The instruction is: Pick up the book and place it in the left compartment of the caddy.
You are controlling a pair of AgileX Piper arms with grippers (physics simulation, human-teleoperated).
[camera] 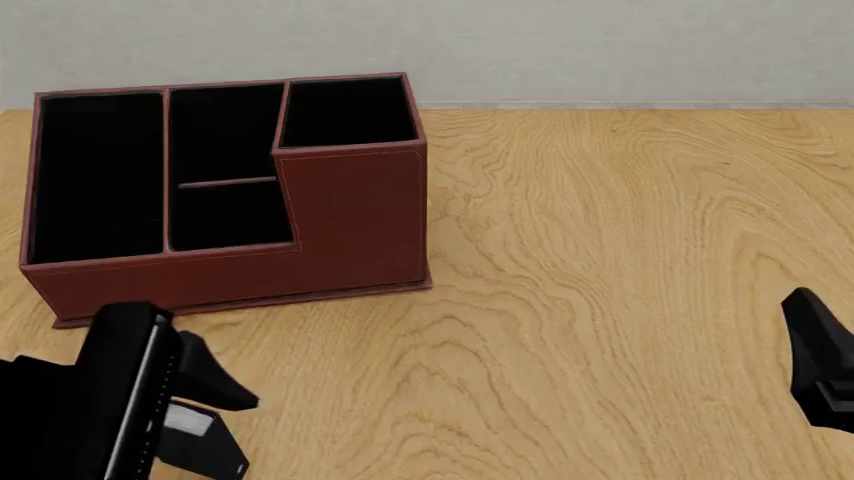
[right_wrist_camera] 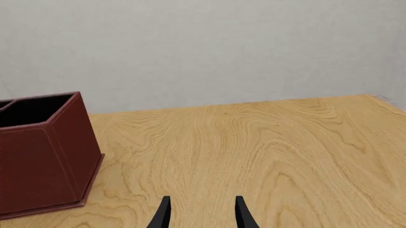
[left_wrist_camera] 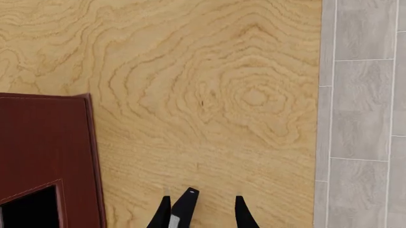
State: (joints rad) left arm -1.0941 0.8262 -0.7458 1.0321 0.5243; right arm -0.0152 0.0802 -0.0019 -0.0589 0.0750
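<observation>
The book [left_wrist_camera: 185, 204] is black with a grey page edge. It stands on the table below my left gripper's [left_wrist_camera: 201, 199] open fingers. In the front view its grey edge [camera: 190, 424] shows beside the left gripper [camera: 250, 435], with the book on the table in front of the caddy's [camera: 354, 220] left end. The left compartment [camera: 96, 175], long and black-lined, is empty. My right gripper [right_wrist_camera: 201, 199] is open and holds nothing, low at the front view's right edge [camera: 814, 340].
The caddy's corner [left_wrist_camera: 44, 142] lies below the left gripper, off to one side. The table's edge and the grey tiled floor [left_wrist_camera: 362, 114] show in the left wrist view. The caddy's tall section [right_wrist_camera: 38, 161] stands ahead of the right gripper, with a grey wall [right_wrist_camera: 203, 47] behind.
</observation>
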